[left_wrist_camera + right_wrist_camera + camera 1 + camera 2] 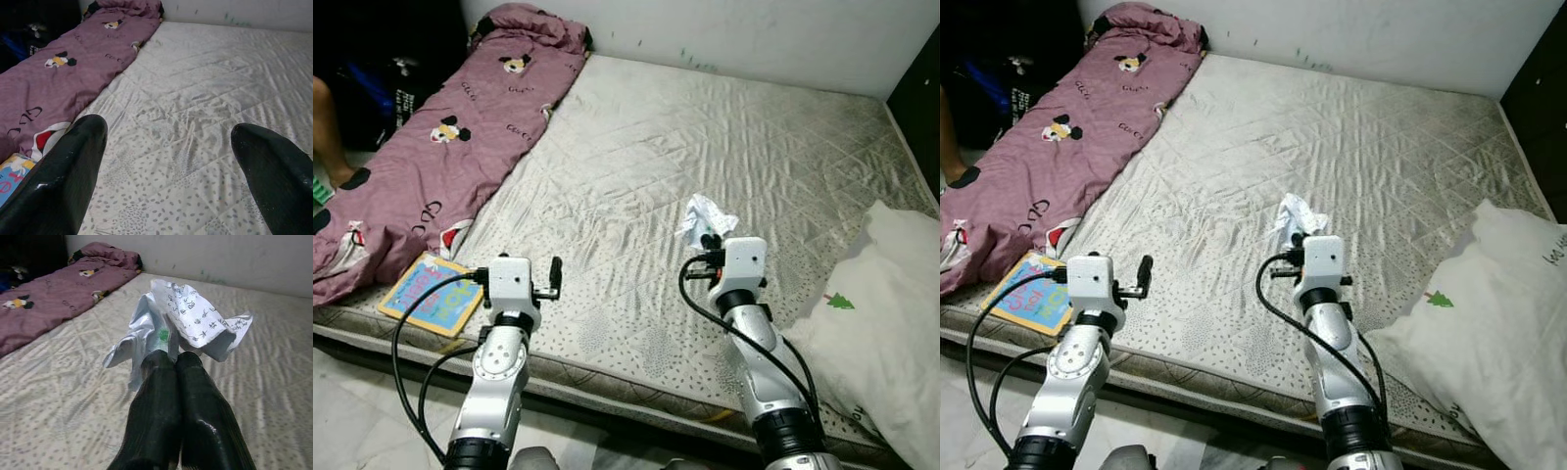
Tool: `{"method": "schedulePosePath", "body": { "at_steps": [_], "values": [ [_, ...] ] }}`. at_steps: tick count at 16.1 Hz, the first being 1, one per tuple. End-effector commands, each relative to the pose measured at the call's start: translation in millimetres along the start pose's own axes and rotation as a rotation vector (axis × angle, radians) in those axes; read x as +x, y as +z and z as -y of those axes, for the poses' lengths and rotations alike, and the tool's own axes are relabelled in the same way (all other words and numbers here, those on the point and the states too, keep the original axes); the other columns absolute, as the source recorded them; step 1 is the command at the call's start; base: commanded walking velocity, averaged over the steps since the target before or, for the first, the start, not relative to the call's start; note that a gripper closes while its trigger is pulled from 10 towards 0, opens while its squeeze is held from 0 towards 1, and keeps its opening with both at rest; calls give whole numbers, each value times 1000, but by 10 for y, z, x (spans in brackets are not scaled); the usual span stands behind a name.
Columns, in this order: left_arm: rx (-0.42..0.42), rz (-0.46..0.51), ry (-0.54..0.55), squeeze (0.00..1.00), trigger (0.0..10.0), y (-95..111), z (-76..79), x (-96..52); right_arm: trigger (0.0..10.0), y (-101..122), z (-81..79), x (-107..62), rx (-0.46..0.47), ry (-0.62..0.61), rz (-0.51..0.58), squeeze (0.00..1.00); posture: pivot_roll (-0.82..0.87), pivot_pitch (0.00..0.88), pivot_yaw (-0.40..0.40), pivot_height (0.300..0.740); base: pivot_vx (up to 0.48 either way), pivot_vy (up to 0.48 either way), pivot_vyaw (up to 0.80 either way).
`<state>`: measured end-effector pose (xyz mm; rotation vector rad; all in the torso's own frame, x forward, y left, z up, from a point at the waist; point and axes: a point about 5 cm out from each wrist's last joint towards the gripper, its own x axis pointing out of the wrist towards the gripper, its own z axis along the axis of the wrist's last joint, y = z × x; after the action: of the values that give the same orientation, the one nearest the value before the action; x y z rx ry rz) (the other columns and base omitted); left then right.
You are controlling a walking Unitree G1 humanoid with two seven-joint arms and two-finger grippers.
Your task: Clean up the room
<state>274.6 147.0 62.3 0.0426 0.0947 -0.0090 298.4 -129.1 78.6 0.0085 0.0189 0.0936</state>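
A crumpled white wrapper [706, 217] with printed text hangs above the grey quilted mattress [724, 147], pinched by my right gripper [709, 241], which is shut on it. In the right wrist view the two black fingers [193, 382] press together on the wrapper [188, 320]. My left gripper [555, 277] is held over the mattress near its front edge, and its fingers [63, 176] stand wide apart with nothing between them. A colourful children's book [433, 293] lies at the mattress's front left corner, just left of the left gripper.
A purple cartoon-print blanket [440, 137] runs along the mattress's left side. A white pillow [886, 323] lies at the right front. A person's leg [331, 132] shows at the far left by dark bags. The wall borders the back; tiled floor lies below the mattress.
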Motion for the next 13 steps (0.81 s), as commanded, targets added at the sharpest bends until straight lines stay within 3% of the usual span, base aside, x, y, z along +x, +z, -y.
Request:
{"method": "schedulePosePath", "body": {
  "at_steps": [1, 4, 7, 10, 12, 13],
  "values": [
    [8, -5, -10, 0, 10000, -14, 19, 9, 10000, 0, 13, 14, 6, -10, 3, 0, 26, 36, -12, 740, 0, 0, 0],
    [14, -7, -64, 0, 10000, -13, 84, 32, 10000, -15, -61, -64, 3, -15, 27, 0, 2, 29, 51, 740, 0, 0, 0],
    [38, -34, -126, 0, 10000, -109, 184, 47, 10000, -166, -53, -178, -37, -13, 10, 0, -34, 9, 86, 740, 0, 0, 0],
    [4, -11, -191, 0, 10000, 50, 375, 284, 10000, -168, 74, -73, -61, -31, -1, 0, -79, 0, 95, 740, 0, 0, 0],
    [16, -9, -184, 0, 10000, 7, 368, 259, 10000, -249, 61, -123, -42, -33, -28, 0, -51, 0, 67, 740, 0, 0, 0],
    [33, -8, -159, 0, 10000, -40, 291, 199, 10000, -223, 37, -101, 20, -45, -32, 0, -24, 0, 49, 740, 0, 0, 0]
  ]
}}
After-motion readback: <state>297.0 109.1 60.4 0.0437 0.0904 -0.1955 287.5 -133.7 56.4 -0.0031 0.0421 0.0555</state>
